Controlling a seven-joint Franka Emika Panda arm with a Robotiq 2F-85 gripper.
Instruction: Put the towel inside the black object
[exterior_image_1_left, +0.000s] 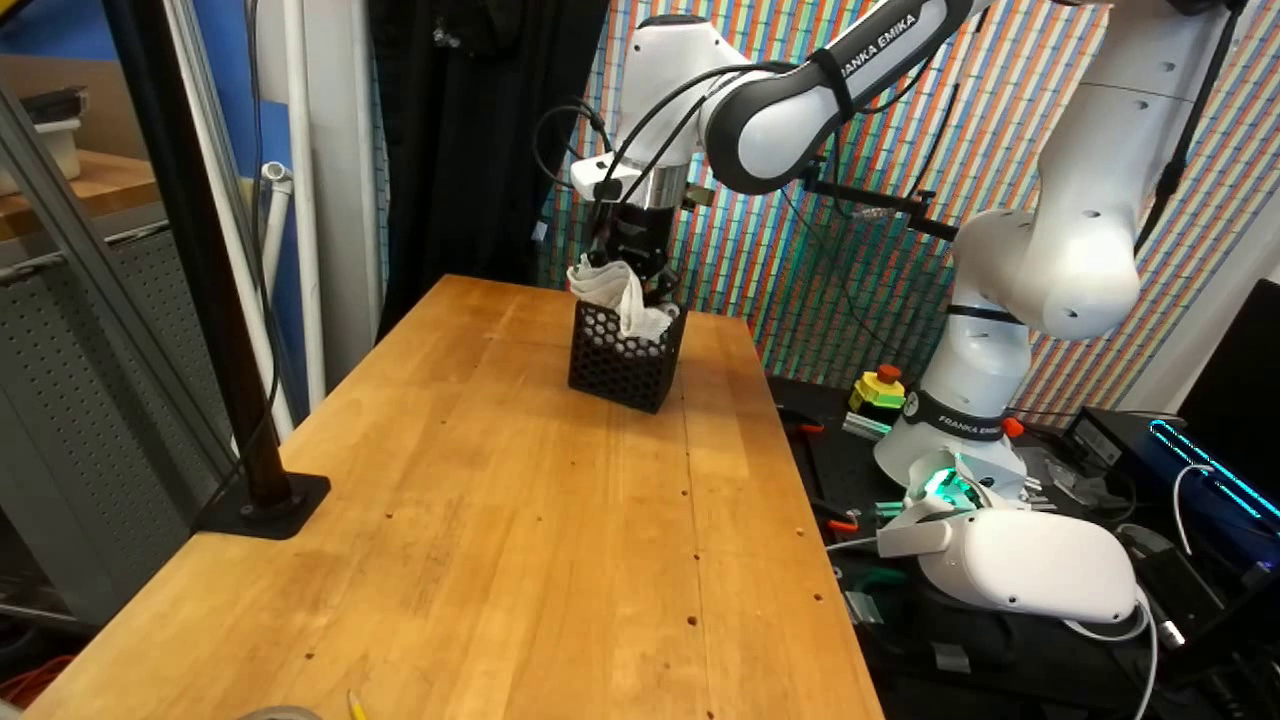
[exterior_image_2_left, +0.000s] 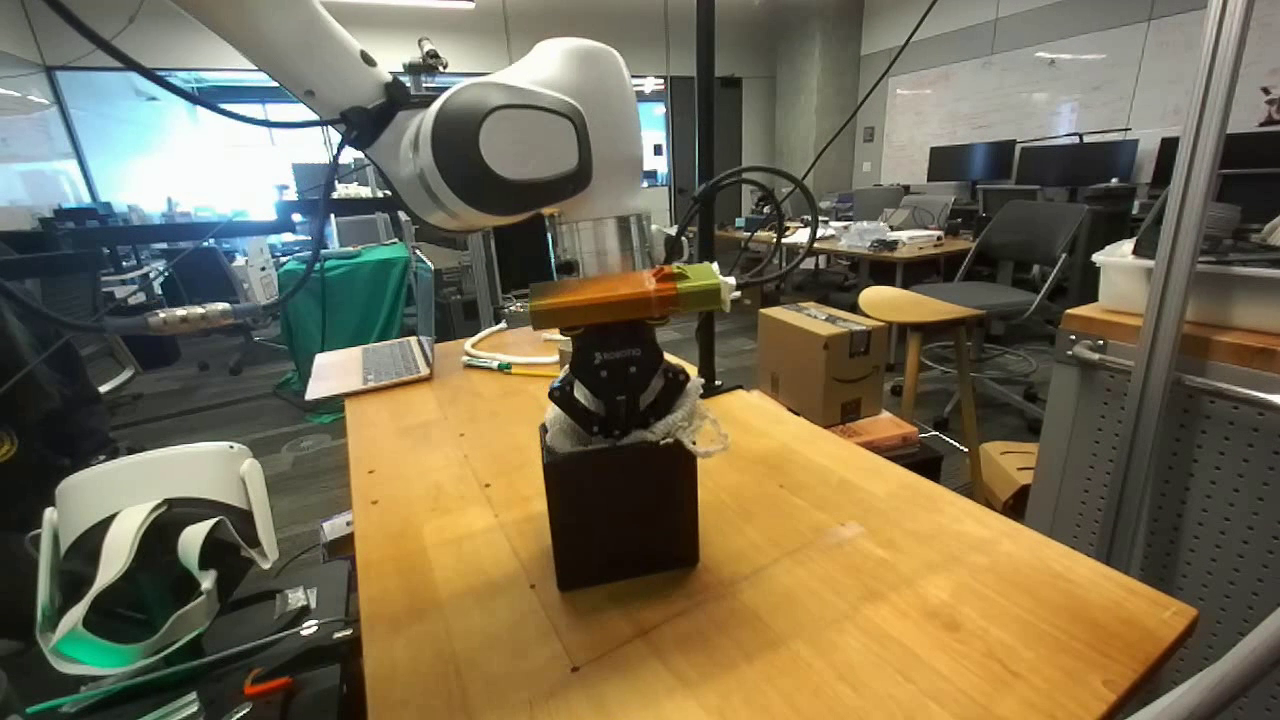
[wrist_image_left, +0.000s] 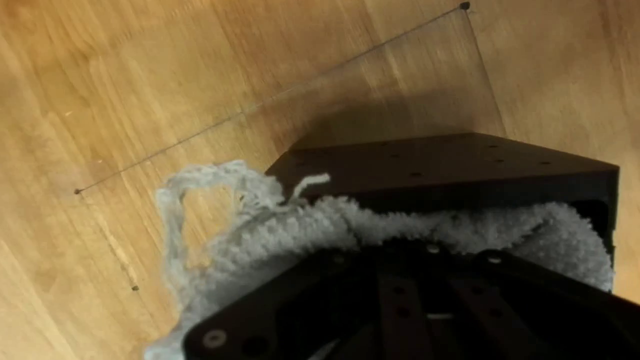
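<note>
Over on the left in an exterior view, a white headset (exterior_image_2_left: 215, 480) sits just beside the wooden table (exterior_image_2_left: 830, 590), and up at the table's far end there's a laptop (exterior_image_2_left: 374, 366), lid raised. Now the middle, and it's tight in there! The gripper (exterior_image_2_left: 622, 426) points straight down at the mouth of the black basket (exterior_image_2_left: 625, 518), jaws clenched together, tips buried in the towel (exterior_image_2_left: 684, 422); whether cloth is pinched between them, I cannot tell. The towel sits partly in the basket, folds bunched above the rim around the gripper, a loose loop hanging over the right edge. The basket stands upright on the wood. Swing right: a black pole (exterior_image_2_left: 706, 110) behind, a cardboard box (exterior_image_2_left: 805, 365), a pale wooden stool (exterior_image_2_left: 920, 306), a grey chair (exterior_image_2_left: 1022, 242), dark monitors (exterior_image_2_left: 1077, 162) below a whiteboard (exterior_image_2_left: 1010, 95).
</note>
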